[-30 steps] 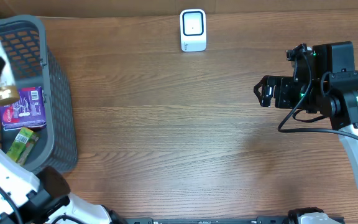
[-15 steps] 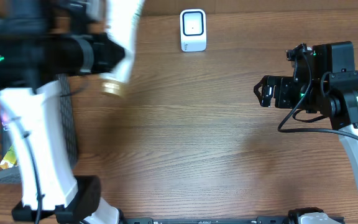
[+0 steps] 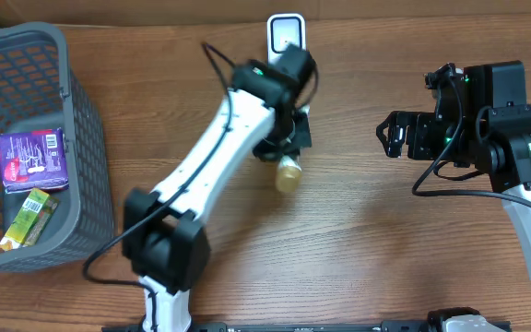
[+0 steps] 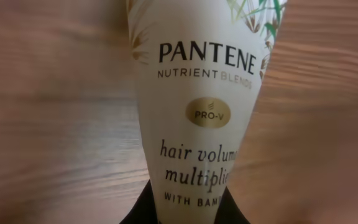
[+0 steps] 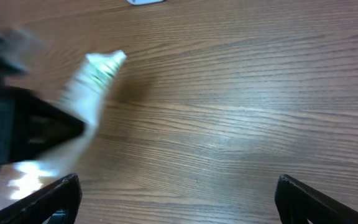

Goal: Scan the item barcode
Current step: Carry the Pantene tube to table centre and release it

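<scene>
Wood-grain table (image 3: 385,240) filled the overhead view, with a white scanner (image 3: 286,43) standing at its far edge and a grey basket (image 3: 63,55) at the left holding two packets. The left gripper (image 3: 282,146) hung just in front of the scanner, clamped on a shampoo tube (image 3: 288,173) whose gold cap pointed away from the scanner. The right gripper (image 3: 393,136) waited well apart at the right, empty.

From the left wrist, the tube (image 4: 197,112) ran up the frame with its printed brand face toward the camera and the dark fingers pinching its lower end. No barcode showed on that face, a detail the overhead could not give.

From the right wrist, its own fingers (image 5: 61,199) stood wide at the bottom corners, with the tube a pale blur at the left.

Bringing the tube over to lay it on the table looked to be the step in hand. Next, the tube probably needed setting down on the table and releasing from the left gripper.
</scene>
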Controlling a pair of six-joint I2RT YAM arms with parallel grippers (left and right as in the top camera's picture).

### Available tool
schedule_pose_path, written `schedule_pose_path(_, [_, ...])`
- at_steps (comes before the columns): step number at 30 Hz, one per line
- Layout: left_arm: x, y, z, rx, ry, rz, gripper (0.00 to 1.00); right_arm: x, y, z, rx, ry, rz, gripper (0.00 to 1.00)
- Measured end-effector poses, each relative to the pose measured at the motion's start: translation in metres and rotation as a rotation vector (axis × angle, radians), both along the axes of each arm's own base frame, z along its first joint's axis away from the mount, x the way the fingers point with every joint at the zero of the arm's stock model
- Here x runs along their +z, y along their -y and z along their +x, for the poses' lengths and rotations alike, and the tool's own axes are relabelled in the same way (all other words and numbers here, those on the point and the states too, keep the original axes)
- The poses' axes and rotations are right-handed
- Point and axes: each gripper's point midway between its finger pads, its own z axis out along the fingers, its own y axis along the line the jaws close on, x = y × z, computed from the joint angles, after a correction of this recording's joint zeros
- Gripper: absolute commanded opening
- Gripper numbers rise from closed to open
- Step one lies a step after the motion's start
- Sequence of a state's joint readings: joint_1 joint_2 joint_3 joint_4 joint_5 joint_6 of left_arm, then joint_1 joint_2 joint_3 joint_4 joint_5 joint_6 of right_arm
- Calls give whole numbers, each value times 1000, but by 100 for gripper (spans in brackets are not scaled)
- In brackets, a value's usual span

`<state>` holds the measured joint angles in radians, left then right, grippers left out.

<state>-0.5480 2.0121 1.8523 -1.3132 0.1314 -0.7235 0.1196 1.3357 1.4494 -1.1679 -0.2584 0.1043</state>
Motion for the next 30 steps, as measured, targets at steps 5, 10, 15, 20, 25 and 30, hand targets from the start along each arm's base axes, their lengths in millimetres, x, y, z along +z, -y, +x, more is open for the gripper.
schedule_pose_path(5, [-58, 16, -6, 58, -65, 39, 4, 0, 0, 0, 0, -1, 0, 100])
schedule_pose_path(10, [-94, 29, -5, 68, -73, 48, 4, 0, 0, 0, 0, 0, 0, 100])
schedule_pose_path(15, [-95, 34, -3, 64, -58, 37, 33, 0, 0, 0, 0, -2, 0, 100])
schedule_pose_path(20, [-95, 37, -7, -9, -71, 17, 54, 0, 0, 0, 0, -1, 0, 100])
schedule_pose_path(25, [-94, 37, -16, -67, -108, 5, 56, 0, 0, 0, -1, 0, 0, 100])
schedule_pose_path(30, [-89, 28, -20, -89, -138, 17, 53, 0, 0, 0, 0, 0, 0, 100])
